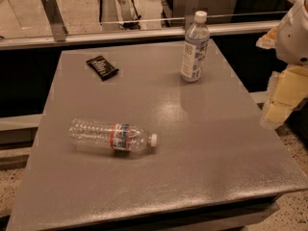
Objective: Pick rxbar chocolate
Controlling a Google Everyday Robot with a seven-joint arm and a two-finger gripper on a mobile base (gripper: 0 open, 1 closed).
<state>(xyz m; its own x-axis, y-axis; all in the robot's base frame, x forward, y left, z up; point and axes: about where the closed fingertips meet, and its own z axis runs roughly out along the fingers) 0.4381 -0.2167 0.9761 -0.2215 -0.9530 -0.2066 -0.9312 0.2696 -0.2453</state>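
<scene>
The rxbar chocolate (102, 67) lies flat on the bench (202, 143), upper left of the frame. The end effector (283, 97) hangs at the right edge, open

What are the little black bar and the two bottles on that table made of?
The rxbar chocolate looks wrapped in thin black film with faint light print. Both the standing bottle and the lying bottle look like clear plastic, see-through with white caps. The end effector hangs at the right edge, apart from them.
</scene>
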